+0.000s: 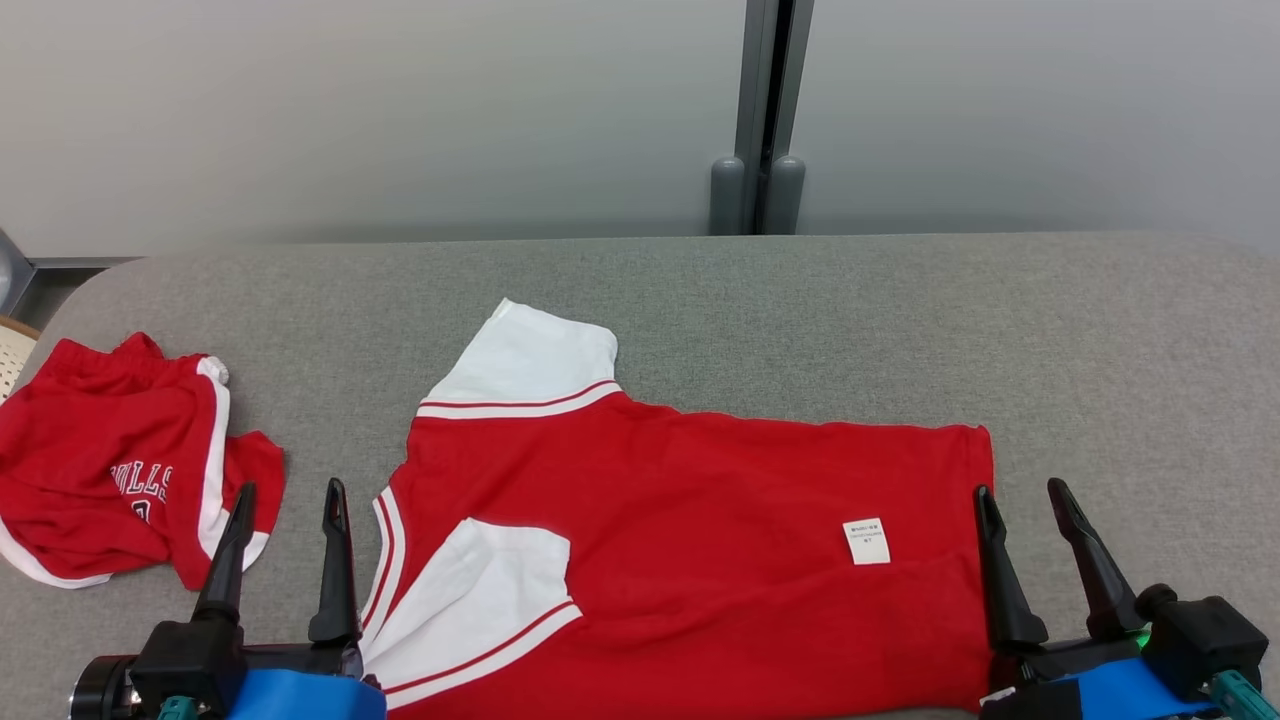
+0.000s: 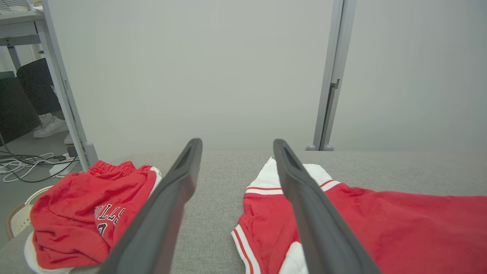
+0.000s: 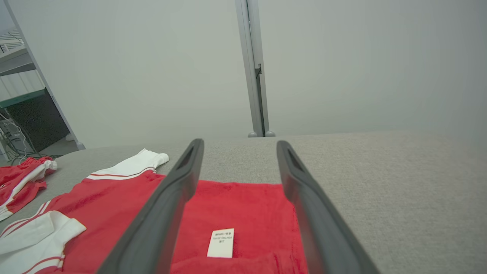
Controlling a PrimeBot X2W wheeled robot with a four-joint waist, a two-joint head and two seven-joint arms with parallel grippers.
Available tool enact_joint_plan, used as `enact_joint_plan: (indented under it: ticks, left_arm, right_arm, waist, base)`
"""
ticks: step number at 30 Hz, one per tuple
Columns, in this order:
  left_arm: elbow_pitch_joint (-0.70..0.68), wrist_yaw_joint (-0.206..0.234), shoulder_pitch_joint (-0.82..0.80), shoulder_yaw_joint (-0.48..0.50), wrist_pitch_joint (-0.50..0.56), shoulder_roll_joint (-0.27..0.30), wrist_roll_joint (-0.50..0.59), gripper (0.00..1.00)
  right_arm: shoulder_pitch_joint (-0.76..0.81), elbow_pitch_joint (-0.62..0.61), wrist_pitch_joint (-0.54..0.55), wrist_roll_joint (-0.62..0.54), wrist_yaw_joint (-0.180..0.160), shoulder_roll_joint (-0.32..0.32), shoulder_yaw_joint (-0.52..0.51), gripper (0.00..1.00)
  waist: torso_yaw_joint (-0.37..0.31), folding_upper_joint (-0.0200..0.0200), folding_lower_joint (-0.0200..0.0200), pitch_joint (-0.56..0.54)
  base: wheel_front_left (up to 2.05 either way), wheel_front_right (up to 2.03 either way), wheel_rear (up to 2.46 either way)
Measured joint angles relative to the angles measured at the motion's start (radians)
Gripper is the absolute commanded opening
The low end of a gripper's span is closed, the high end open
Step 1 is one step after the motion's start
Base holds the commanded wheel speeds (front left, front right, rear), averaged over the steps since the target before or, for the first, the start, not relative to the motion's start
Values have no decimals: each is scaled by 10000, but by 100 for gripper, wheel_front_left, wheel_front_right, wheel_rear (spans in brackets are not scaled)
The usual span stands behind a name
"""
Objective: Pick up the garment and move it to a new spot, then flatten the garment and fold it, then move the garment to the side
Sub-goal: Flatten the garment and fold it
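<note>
Red-and-white garment [image 1: 700, 520] lies spread out on the grey table [image 1: 900, 300], at its near middle, white label [image 1: 866, 541] facing up. Left gripper [image 1: 290, 490] at the table's near-left edge, jaws spread wide; right gripper [image 1: 1020, 488] at the table's near-right edge, jaws likewise spread. Crumpled red shorts [image 1: 100, 480] on the table's left end

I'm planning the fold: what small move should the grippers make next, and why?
The shirt lies spread on the grey table; the left gripper stands open by its collar end, the right gripper open by its hem, neither holding cloth. So probably lower both onto the near edge and pinch it.
</note>
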Motion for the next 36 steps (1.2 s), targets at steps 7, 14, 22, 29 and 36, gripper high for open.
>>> enact_joint_plan:
  ticks: [7, 14, 22, 29, 36]
  left_arm:
    - [134, -75, 12, -2, 0, 46, 4, 100]
    - [318, -81, 56, -23, 0, 105, -17, 100]
    - [435, -109, 57, -44, 0, 113, -27, 100]
    - [462, -136, 60, -2, 0, 119, -27, 100]
    - [575, -136, -19, 4, 0, 155, -75, 100]
  right_arm:
    - [364, -96, 0, 82, 0, 15, 125, 100]
    - [527, -52, -2, 102, 0, 17, 186, 100]
    - [532, -33, -2, 36, 0, 17, 167, 100]
    - [530, 56, -2, 23, 0, 19, 155, 100]
    - [359, 221, -6, -155, 0, 17, 109, 100]
  waist:
    - [69, 0, 0, -103]
    - [139, 0, 0, -213]
    - [168, 0, 0, -243]
    - [152, 0, 0, -261]
    - [118, 0, -1, -129]
  base:
    - [0, 0, 0]
    - [0, 0, 0]
    - [0, 0, 0]
    - [0, 0, 0]
    - [0, 0, 0]
